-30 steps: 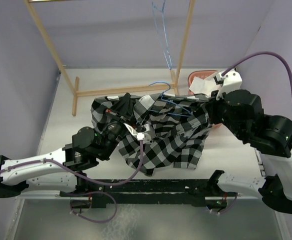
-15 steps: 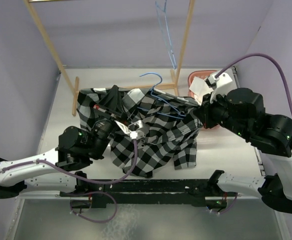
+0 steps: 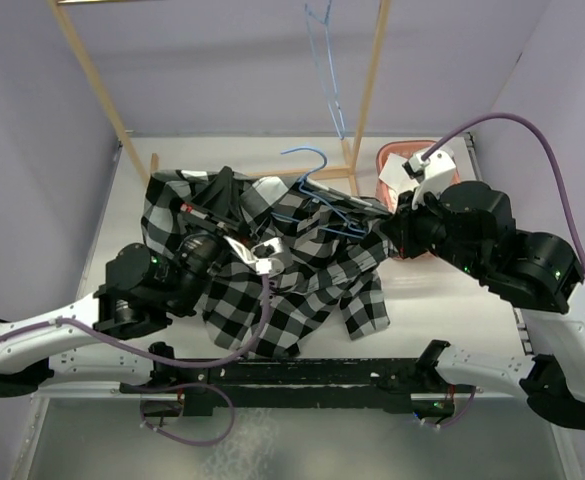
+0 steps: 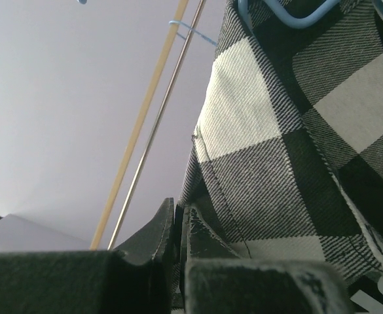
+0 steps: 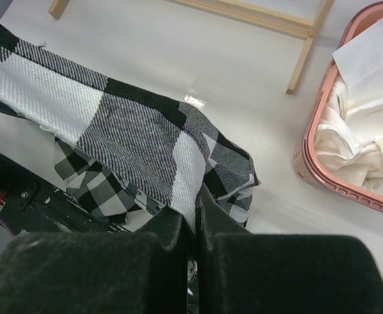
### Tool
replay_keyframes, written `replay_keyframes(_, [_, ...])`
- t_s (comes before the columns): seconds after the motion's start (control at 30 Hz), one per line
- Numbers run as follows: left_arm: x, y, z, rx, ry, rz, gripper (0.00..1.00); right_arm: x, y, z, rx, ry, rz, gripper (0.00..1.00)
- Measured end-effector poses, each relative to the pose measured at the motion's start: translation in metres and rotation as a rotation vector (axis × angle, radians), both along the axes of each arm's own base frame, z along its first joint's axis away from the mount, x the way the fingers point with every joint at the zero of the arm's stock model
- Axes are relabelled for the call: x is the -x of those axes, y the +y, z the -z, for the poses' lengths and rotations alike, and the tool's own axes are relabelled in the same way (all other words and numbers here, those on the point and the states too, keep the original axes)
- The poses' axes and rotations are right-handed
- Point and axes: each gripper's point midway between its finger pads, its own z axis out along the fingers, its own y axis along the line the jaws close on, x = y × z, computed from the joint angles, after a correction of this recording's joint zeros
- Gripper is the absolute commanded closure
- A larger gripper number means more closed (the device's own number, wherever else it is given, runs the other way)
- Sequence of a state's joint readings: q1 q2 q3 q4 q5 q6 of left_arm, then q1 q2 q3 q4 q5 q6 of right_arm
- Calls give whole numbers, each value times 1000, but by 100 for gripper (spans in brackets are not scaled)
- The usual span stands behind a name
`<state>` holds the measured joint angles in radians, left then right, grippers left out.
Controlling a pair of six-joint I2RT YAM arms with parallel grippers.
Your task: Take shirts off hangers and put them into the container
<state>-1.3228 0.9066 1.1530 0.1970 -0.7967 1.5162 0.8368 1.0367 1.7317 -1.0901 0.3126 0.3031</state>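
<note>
The left gripper (image 4: 180, 226) pinches the plaid shirt (image 3: 302, 270) at its left end, the right gripper (image 5: 192, 212) its right edge. A hanger (image 4: 289, 24) lies on its far side. The white shirt (image 5: 364, 140) sits in the basket (image 5: 308, 157), far right.

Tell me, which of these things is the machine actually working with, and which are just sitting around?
Part of the job:
plaid shirt
blue hanger

Just there:
white shirt
pink basket
wooden rack
purple cable
</note>
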Motion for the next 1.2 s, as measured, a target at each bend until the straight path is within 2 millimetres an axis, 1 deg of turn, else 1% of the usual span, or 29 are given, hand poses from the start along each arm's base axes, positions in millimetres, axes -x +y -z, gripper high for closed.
replay_keyframes(0.1, [5,4,4,21,44,59,100,0,1,-1,-18,-2,4,100])
replay_keyframes(0.27, [10,9,5,30,78,110,100,4,1,-11,-66,-21,2,100])
replay_keyframes(0.37, [11,8,8,24,86,118,100,11,-1,-15,-93,-28,-17,100])
replay_keyframes(0.53, [12,13,7,47,87,126,100,27,6,-23,-147,-18,-105,100])
replay_keyframes(0.6, [14,15,7,58,79,133,100,32,7,-30,-161,-21,-129,100])
replay_keyframes(0.7, [17,14,2,61,61,154,100,36,2,-42,-174,-36,-128,100])
replay_keyframes(0.77, [18,13,1,54,53,161,100,39,-2,-43,-171,-35,-125,100])
replay_keyframes(0.87, [18,13,1,44,47,158,100,39,-4,-38,-157,-23,-120,100])
replay_keyframes(0.9, [18,13,1,40,45,157,100,39,-3,-37,-153,-19,-120,99])
replay_keyframes(0.97, [18,13,0,40,45,156,100,39,-2,-34,-149,-17,-123,74])
replay_keyframes(1.0, [16,18,1,44,52,130,100,37,-3,-33,-140,-23,-120,68])
replay_keyframes(1.03, [12,31,0,67,62,68,100,37,-12,-26,-113,-15,-92,60])
replay_keyframes(1.07, [8,48,-4,105,71,5,100,40,-26,-15,-72,-3,-57,53])
replay_keyframes(1.1, [7,72,-13,167,76,-65,100,44,-38,-6,-45,8,-34,49])
replay_keyframes(1.17, [11,121,-35,327,76,-157,100,56,-53,7,-23,23,-24,47])
replay_keyframes(1.2, [15,139,-44,398,73,-175,100,62,-59,11,-26,21,-26,47])
